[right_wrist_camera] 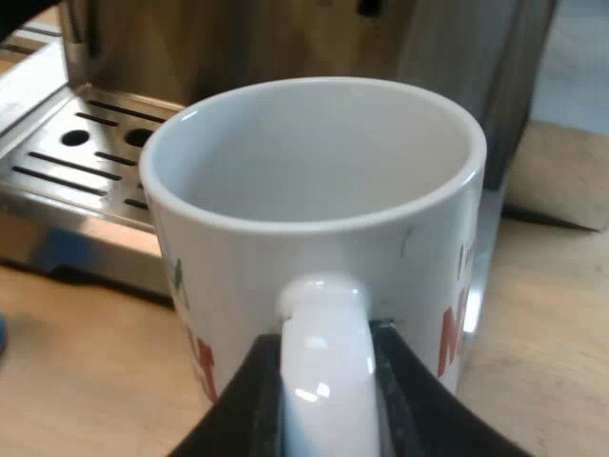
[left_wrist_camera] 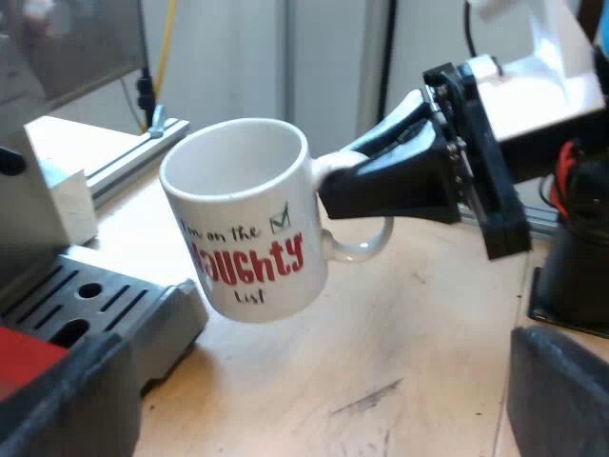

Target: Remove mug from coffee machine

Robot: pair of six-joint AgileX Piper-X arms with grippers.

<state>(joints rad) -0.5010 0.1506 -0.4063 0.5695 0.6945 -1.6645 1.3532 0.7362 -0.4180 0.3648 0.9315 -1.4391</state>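
Observation:
A white mug (left_wrist_camera: pixel 249 217) with red and black lettering hangs tilted in the air above the wooden table (left_wrist_camera: pixel 381 362), just off the espresso machine's drip tray (left_wrist_camera: pixel 86 295). My right gripper (left_wrist_camera: pixel 381 186) is shut on the mug's handle (left_wrist_camera: pixel 357 249). In the right wrist view the mug (right_wrist_camera: pixel 314 190) is empty and its handle (right_wrist_camera: pixel 324 371) sits clamped between my right gripper's (right_wrist_camera: pixel 324 400) black fingers (right_wrist_camera: pixel 238 400). My left gripper (left_wrist_camera: pixel 304 409) is open, its dark fingers (left_wrist_camera: pixel 561 390) wide apart and nothing between them, a short way from the mug.
The slotted metal drip tray (right_wrist_camera: pixel 76 143) and the machine's steel front (right_wrist_camera: pixel 285 38) stand just beyond the mug. A white block (left_wrist_camera: pixel 67 186) and a metal rail (left_wrist_camera: pixel 133 152) lie past the tray at the table's edge.

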